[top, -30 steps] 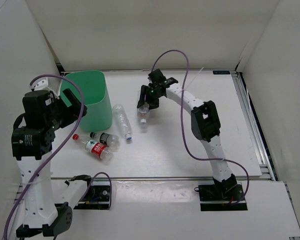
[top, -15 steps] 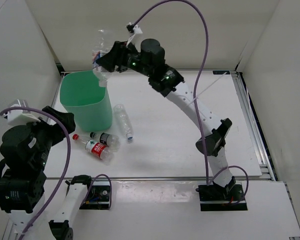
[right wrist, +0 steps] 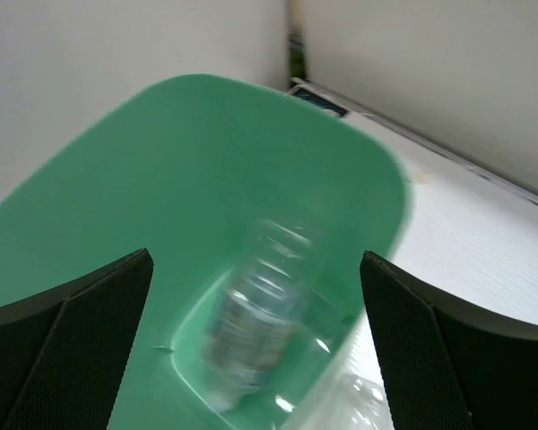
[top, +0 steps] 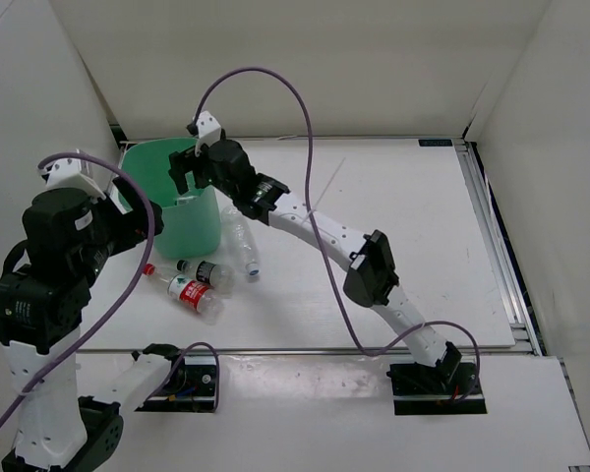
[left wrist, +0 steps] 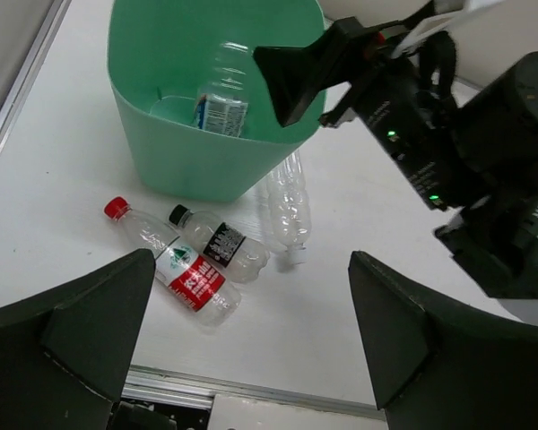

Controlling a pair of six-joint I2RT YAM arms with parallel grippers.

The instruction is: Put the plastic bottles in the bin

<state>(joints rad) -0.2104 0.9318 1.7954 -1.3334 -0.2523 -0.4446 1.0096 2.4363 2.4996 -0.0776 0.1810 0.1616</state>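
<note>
The mint-green bin (top: 199,224) stands at the back left of the table. My right gripper (top: 185,174) hangs open over its mouth, nothing between its fingers. Below it a clear bottle (right wrist: 258,315) shows blurred inside the bin (right wrist: 90,179), and the left wrist view shows that bottle (left wrist: 222,93) in there too. Three bottles lie on the table by the bin's front right. They are a plain one (top: 241,239), a dark-labelled one (top: 207,272) and a red-labelled one with a red cap (top: 186,290). My left gripper (left wrist: 251,300) is open, high above them.
The white table ends in a metal rail (top: 374,351) at the near edge. White walls close in at the back and both sides. The right arm (top: 320,228) reaches diagonally across the middle of the table, with its purple cable looping above.
My right arm carried a bottle from mid-table up and left over the bin, then opened, and the bottle dropped inside. The left arm shifted but stayed open.
</note>
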